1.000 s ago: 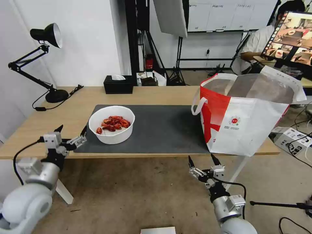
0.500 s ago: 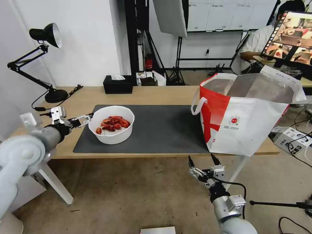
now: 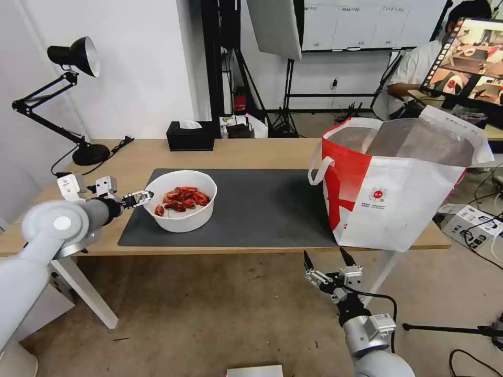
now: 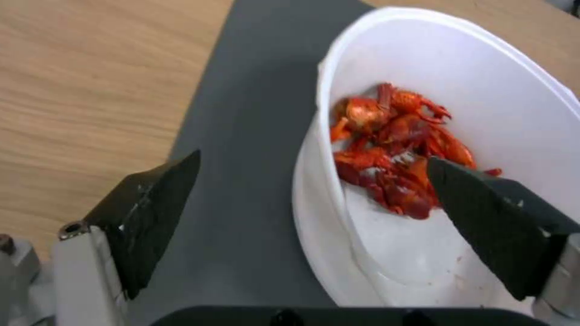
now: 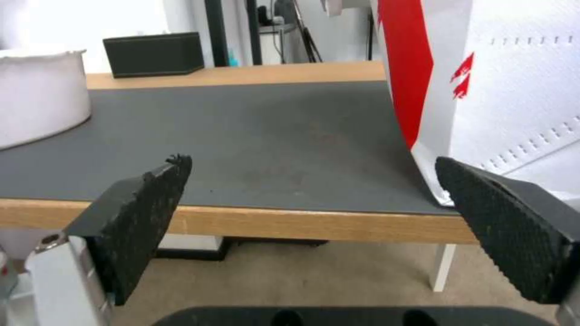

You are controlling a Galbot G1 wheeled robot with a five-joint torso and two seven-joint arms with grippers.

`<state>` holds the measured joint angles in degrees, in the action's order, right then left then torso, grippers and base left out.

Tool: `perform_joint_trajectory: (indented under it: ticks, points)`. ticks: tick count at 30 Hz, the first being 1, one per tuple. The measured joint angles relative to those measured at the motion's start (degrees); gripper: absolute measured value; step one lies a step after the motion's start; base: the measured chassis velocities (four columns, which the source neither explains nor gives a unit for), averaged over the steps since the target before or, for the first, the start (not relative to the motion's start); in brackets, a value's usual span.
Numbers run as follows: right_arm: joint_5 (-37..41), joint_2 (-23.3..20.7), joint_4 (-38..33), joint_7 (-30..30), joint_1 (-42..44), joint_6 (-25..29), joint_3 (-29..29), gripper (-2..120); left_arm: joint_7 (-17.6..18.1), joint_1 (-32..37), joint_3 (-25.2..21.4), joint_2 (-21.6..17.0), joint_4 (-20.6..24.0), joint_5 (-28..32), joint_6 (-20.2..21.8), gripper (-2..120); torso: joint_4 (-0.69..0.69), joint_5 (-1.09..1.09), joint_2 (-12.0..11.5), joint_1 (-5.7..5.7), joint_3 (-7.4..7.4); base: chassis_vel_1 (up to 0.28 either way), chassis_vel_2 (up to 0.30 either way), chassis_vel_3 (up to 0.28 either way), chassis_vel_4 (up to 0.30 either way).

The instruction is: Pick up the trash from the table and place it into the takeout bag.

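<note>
Straddling the bowl (image 4: 483, 90) rim, left gripper (image 4: 311, 181) jaws spread; right gripper (image 3: 330, 259) jaws spread, idle.

The bowl (image 3: 181, 200) of crayfish shells (image 3: 183, 199) is sitting on the left part of the mat (image 3: 262, 209), which is lying on the table (image 3: 251, 152). The takeout bag (image 3: 398, 183) is standing at the table's right end — well apart from the bowl. A tissue box (image 3: 191, 136) is resting behind the mat — a desk lamp (image 3: 63, 99) is standing at the far left.
</note>
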<state>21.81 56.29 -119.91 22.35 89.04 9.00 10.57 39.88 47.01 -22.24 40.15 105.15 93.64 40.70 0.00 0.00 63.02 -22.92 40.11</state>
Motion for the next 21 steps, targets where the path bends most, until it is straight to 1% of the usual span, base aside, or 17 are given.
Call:
perform_joint_trajectory:
  ticks: [7, 16, 17, 18, 21]
  points:
    - [0.0, 0.0, 0.0, 0.0, 0.0, 0.0, 0.0, 100, 2.23, -1.53, 0.89, 0.41, -2.32, 3.0, 1.63, 100, 0.0, 0.0, 0.0, 0.0, 0.0, 0.0, 0.0, 0.0, 0.0]
    - [0.0, 0.0, 0.0, 0.0, 0.0, 0.0, 0.0, 100, 2.57, -1.75, 1.49, 1.4, -3.39, 3.6, 1.72, 100, 0.0, 0.0, 0.0, 0.0, 0.0, 0.0, 0.0, 0.0, 0.0]
    - [0.0, 0.0, 0.0, 0.0, 0.0, 0.0, 0.0, 100, 2.57, -1.82, 1.64, 1.56, -3.5, 3.65, 1.71, 97, 0.0, 0.0, 0.0, 0.0, 0.0, 0.0, 0.0, 0.0, 0.0]
    - [0.0, 0.0, 0.0, 0.0, 0.0, 0.0, 0.0, 100, 2.57, -1.82, 1.64, 1.56, -3.5, 3.65, 1.71, 97, 0.0, 0.0, 0.0, 0.0, 0.0, 0.0, 0.0, 0.0, 0.0]
    - [0.0, 0.0, 0.0, 0.0, -0.01, 0.0, 0.0, 100, 2.64, -1.67, 1.89, 1.9, -3.55, 3.75, 1.67, 83, 0.0, 0.0, 0.0, 0.0, 0.0, 0.0, 0.0, 0.0, 0.0]
